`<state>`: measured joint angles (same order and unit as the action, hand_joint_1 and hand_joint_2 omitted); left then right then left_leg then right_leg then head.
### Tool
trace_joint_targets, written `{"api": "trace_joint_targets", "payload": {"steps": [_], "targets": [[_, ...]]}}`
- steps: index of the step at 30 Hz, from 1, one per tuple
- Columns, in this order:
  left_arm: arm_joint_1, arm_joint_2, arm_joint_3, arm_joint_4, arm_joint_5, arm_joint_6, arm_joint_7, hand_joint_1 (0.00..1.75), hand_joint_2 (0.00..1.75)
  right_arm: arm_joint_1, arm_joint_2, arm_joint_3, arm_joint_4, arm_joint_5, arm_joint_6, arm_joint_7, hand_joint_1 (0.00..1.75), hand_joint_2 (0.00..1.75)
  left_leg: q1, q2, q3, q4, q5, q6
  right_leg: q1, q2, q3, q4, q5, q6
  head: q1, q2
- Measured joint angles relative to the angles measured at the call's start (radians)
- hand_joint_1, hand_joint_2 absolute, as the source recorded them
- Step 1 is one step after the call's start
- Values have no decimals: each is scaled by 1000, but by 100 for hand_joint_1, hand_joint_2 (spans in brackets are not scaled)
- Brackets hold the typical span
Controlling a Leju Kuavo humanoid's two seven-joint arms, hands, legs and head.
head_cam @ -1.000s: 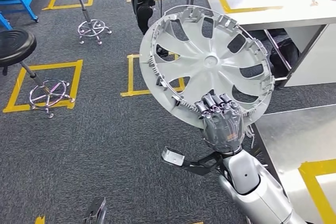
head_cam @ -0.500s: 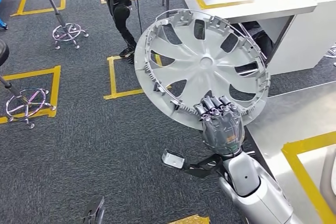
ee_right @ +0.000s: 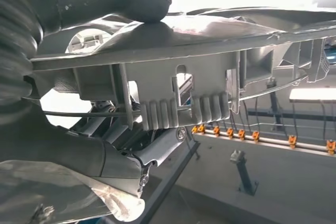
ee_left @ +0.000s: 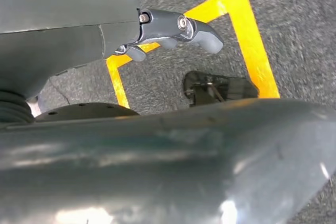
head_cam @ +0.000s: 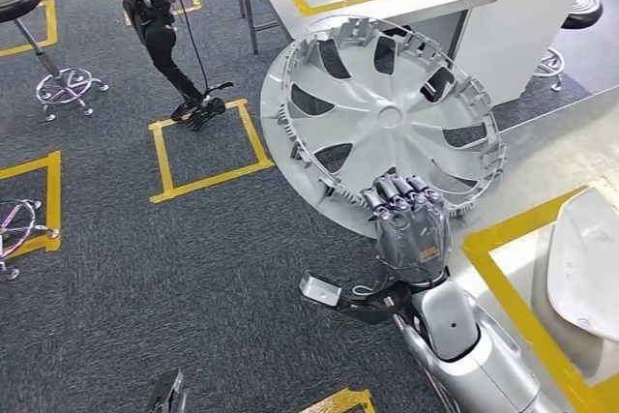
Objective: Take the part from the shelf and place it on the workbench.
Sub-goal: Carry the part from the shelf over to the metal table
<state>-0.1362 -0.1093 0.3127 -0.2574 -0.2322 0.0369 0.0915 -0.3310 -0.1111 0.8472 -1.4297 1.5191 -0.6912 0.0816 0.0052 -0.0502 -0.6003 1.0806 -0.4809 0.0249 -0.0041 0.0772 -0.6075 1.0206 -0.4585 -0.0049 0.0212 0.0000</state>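
**Camera swung right, hubcap's the same in the hand**

Whole head view has shifted since a second ago: the stools slid off toward the left, and the steel surface (head_cam: 540,157) with yellow tape now fills the right side, with a white molded piece (head_cam: 587,258) lying at the right edge. The hubcap (head_cam: 383,118) sits center frame, tilted, above the carpet next to the surface. The right hand (head_cam: 410,229) holds its lower rim, fingers (head_cam: 397,192) clamped over the edge. Left hand (ee_left: 174,27): fingers look apart, holding nothing.
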Motion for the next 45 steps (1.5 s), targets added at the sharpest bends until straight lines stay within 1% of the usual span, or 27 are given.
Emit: {"api": "trace_joint_targets", "payload": {"steps": [2,4,6,8,10,11,12,14,15,17,19,21,24,26,27,28,30,31,32,34,35,37,39,41,42,43,45], "targets": [[1,1,9,0,1,0,0,0,0,0,1,0,0,0,0,0,175,175,-4,-26,20,-48,9,13,-7,17,-8,0,5,10,-2,0],[-1,-2,13,0,-2,2,0,0,0,0,2,0,-1,0,0,0,175,175,-5,-9,25,-67,11,15,-11,28,-18,-2,10,22,-5,0],[-3,-4,14,0,-8,7,-1,0,0,-1,1,-1,-2,0,0,0,175,175,1,12,32,-91,17,13,-7,-4,-40,25,-12,30,0,0],[-2,-6,15,0,-12,10,-2,0,0,-2,1,0,-2,0,0,-1,175,175,4,35,35,-100,22,13,-7,-52,-90,129,-69,40,6,0],[1,-6,16,0,-14,10,-3,0,0,-2,1,0,-2,0,0,-2,175,175,4,58,35,-99,21,13,-13,-68,-142,247,-113,51,8,0],[2,-6,17,0,-16,10,-3,0,0,-1,1,0,-2,0,0,-2,175,175,5,70,35,-98,20,11,-16,-72,-149,265,-111,56,8,0],[2,-6,18,0,-17,9,-3,0,0,-1,1,0,-2,0,0,-2,175,175,6,80,35,-96,18,8,-18,-76,-136,242,-91,60,8,0],[1,-7,18,0,-22,9,-4,0,0,-2,0,1,-2,0,0,-2,175,175,7,98,35,-88,11,-3,-21,-101,-67,116,-34,66,8,0],[0,-7,18,0,-24,9,-4,0,0,-3,1,1,-2,0,0,-3,175,175,5,105,33,-81,7,-10,-20,-115,-33,56,-17,64,9,0],[-1,-6,18,0,-30,9,-6,0,0,-7,2,1,-2,0,0,-3,175,175,0,118,29,-71,1,-21,-14,-129,-5,6,-14,52,9,0],[-1,-5,18,0,-36,9,-8,0,0,-10,3,1,-1,0,0,-2,175,175,-1,131,30,-69,-1,-29,-13,-113,-7,6,-14,35,8,0],[-3,-5,18,0,-39,10,-10,0,0,-10,3,1,-1,0,0,-1,175,175,3,116,24,-45,-25,-36,-14,-97,-6,5,-11,21,7,0],[-3,-5,18,0,-41,10,-11,0,0,-12,4,1,-1,0,0,-2,175,175,6,68,-46,123,-117,-41,-14,-72,-5,4,-9,8,2,0],[0,-5,18,0,-42,10,-11,0,0,-12,4,2,1,0,0,-3,175,175,5,61,-89,214,-139,-37,-11,-51,-4,4,-9,6,1,0],[1,-5,18,0,-43,10,-11,0,0,-12,4,2,1,-1,0,-3,175,175,5,59,-89,208,-121,-33,-9,-39,-3,4,-9,6,1,0],[1,-5,18,0,-44,10,-11,0,0,-12,4,2,2,-1,0,-4,175,175,4,53,-73,166,-86,-26,-8,-28,-2,4,-9,5,1,0],[1,-4,18,0,-47,10,-11,0,0,-15,5,2,2,-1,0,-4,175,175,3,17,-24,43,-14,-10,-6,-7,-2,5,-8,7,2,0],[1,-3,18,0,-49,10,-11,0,0,-17,5,2,2,-1,0,-5,175,175,3,-2,-6,-2,6,-3,-7,2,-5,5,-7,9,2,0],[1,-2,18,0,-50,10,-12,0,0,-19,6,2,3,-1,0,-6,175,175,2,-16,4,-27,12,1,-9,11,-9,6,-5,14,1,0],[-2,-2,18,0,-51,10,-12,0,0,-21,7,2,3,-1,0,-7,175,175,0,-9,10,-48,7,4,-13,27,-20,4,2,26,-2,0],[-4,-3,18,0,-52,10,-13,0,0,-20,7,2,3,-1,0,-8,175,175,2,1,14,-58,7,4,-14,23,-26,5,1,32,-3,0],[-8,-4,18,0,-52,8,-14,0,0,-21,7,2,3,-1,0,-9,175,175,7,21,22,-77,9,4,-10,-15,-53,46,-27,42,2,0],[-7,-5,18,0,-53,5,-15,0,0,-23,7,4,4,-1,0,-11,175,175,8,41,24,-80,10,5,-10,-59,-108,164,-85,50,7,0],[-5,-6,18,0,-53,3,-15,0,0,-23,7,5,5,-1,0,-12,175,175,7,62,24,-79,10,5,-12,-70,-155,265,-117,56,7,0],[-5,-6,18,0,-54,2,-15,0,0,-23,6,5,5,-1,0,-12,175,175,7,72,25,-79,9,4,-13,-73,-155,268,-108,58,8,0],[-5,-6,18,0,-54,2,-15,0,0,-23,6,5,6,-1,0,-12,175,175,8,81,26,-78,8,2,-14,-78,-134,231,-83,58,8,0],[-6,-7,18,0,-54,2,-15,0,0,-24,6,5,6,-2,0,-12,175,175,5,97,29,-76,3,-5,-10,-108,-60,100,-29,55,8,0]]}}
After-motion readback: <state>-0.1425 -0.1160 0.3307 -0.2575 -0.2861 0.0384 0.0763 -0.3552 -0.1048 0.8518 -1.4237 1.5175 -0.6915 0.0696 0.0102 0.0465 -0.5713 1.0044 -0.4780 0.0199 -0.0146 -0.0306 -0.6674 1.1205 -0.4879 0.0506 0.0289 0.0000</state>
